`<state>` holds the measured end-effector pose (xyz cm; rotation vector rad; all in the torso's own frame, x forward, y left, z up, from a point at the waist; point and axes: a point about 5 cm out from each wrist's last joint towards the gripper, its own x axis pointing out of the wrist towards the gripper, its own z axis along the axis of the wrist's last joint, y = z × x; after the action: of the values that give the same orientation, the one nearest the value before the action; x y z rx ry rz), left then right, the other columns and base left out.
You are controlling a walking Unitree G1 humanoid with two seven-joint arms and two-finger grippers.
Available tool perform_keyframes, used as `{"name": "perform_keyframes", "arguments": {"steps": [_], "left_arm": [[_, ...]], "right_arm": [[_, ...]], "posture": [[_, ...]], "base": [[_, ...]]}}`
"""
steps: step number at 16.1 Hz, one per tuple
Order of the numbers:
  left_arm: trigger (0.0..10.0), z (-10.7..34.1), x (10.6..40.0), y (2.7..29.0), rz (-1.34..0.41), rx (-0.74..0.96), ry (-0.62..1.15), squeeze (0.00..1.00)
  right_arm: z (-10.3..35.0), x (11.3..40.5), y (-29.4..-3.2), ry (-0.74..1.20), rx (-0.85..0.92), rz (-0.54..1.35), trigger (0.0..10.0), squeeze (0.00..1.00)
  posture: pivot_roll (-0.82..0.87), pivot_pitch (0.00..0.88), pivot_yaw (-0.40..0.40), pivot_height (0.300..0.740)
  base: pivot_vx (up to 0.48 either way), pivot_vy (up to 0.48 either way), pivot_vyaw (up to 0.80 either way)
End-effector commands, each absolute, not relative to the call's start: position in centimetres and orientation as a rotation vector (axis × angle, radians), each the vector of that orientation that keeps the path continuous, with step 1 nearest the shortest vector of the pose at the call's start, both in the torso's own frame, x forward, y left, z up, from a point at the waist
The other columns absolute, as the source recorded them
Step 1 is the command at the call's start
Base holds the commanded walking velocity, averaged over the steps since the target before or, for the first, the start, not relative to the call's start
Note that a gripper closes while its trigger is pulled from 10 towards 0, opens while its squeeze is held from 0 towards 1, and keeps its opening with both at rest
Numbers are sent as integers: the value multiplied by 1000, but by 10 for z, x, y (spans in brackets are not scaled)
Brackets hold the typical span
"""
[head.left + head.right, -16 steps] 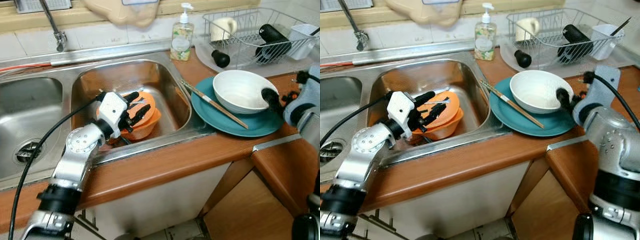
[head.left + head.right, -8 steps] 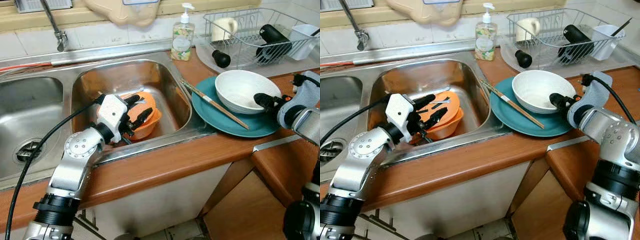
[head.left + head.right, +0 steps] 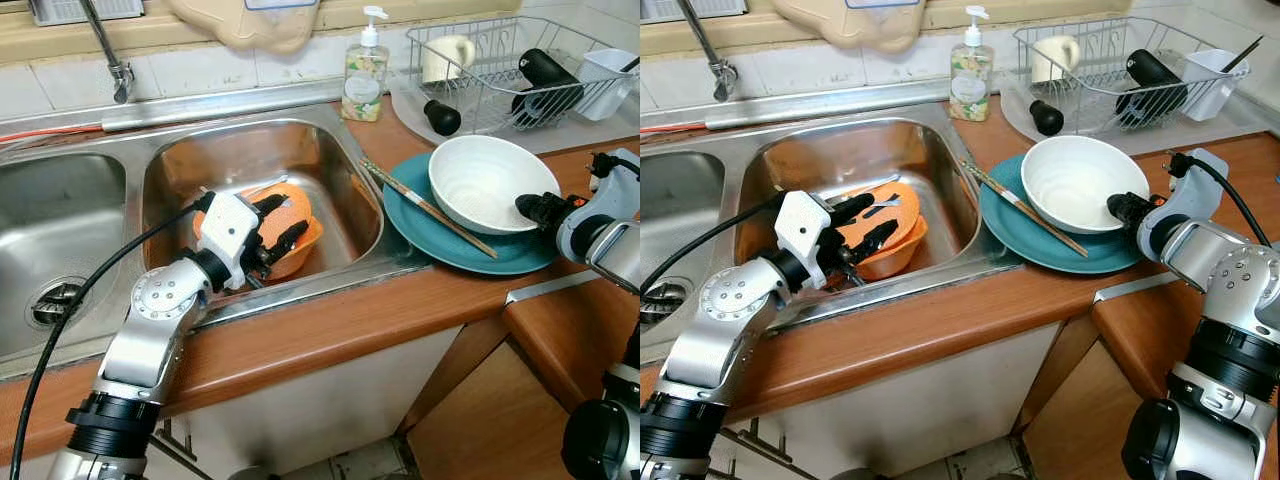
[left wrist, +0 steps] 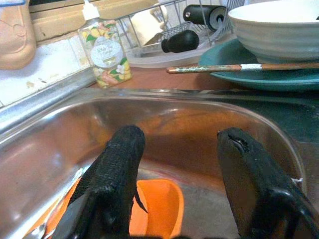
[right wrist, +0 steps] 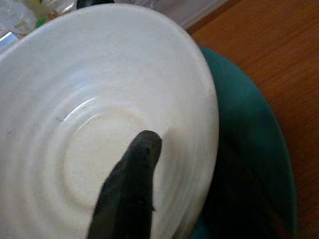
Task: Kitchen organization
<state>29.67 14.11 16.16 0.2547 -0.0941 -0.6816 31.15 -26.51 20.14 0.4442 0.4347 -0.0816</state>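
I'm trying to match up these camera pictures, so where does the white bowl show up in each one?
Left eye view: the white bowl sits on the teal plate, right of the sink.
Right eye view: same spot, right of centre.
Left wrist view: top right corner, above the chopstick.
Right wrist view: it spans most of the picture, one finger of the right pincer inside it.
Shared landmark: the teal plate.

sink basins: 2 [image 3: 60, 230] [image 3: 250, 160] | orange bowls: 2, stacked [image 3: 300, 235] | white bowl: 1 [image 3: 480, 180] | teal plate: 1 [image 3: 420, 215] | soap bottle: 1 [image 3: 364, 75] | dish rack: 1 [image 3: 500, 60] | grippers: 2 [image 3: 275, 225] [image 3: 535, 208]
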Motion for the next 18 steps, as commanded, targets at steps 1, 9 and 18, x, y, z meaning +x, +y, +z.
{"name": "perform_keyframes", "arguments": {"steps": [1,9,18], "left_arm": [[10000,167,297,139,-685,267,-106,0],[10000,169,298,136,-688,264,-114,0],[10000,181,306,130,-664,193,-159,0]], "right_arm": [[202,313,-264,439,461,-78,0,0],[203,315,-265,426,468,-100,0,0],[251,322,-252,115,458,19,0,0]], "posture": [[-175,0,9,740],[-173,0,12,740],[-170,0,18,740]], "base": [[0,0,0],[0,0,0],[0,0,0]]}}
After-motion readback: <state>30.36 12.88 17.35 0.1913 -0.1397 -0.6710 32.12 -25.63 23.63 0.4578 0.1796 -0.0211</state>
